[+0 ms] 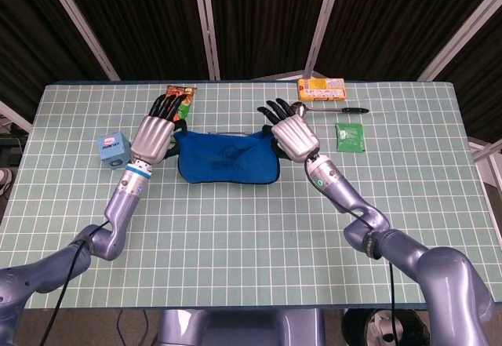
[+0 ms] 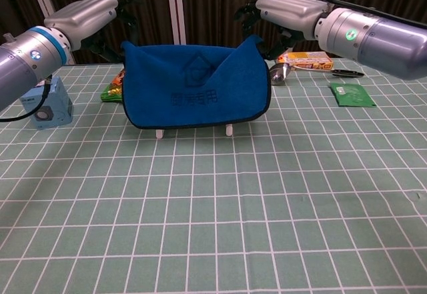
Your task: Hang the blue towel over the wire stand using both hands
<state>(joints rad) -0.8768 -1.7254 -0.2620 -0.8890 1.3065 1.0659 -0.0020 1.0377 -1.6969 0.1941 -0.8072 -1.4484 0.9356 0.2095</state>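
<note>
The blue towel (image 2: 195, 87) hangs between the two hands in front of the wire stand (image 2: 159, 134), hiding it so that only the stand's white feet show below the hem in the chest view. The stand sits toward the rear centre of the green gridded worktop (image 1: 251, 228).

The left hand (image 1: 154, 132) is at the towel's left upper corner, its fingers (image 1: 168, 104) extended beyond the cloth, and it holds the corner. The right hand (image 1: 292, 136) is at the right upper corner, which stands raised in a peak in the chest view; its fingers (image 1: 274, 111) are spread, and it likewise holds the cloth.

Containers: a small blue box (image 1: 112, 148) stands left of the towel, closed, contents not visible. A yellow-orange carton (image 1: 321, 89) lies at the rear right, closed. Beside it lies a metal ladle with a black handle. A green packet (image 1: 350, 136) lies flat on the right, and a green-orange snack packet (image 1: 182, 99) lies rear left, behind the left hand.
</note>
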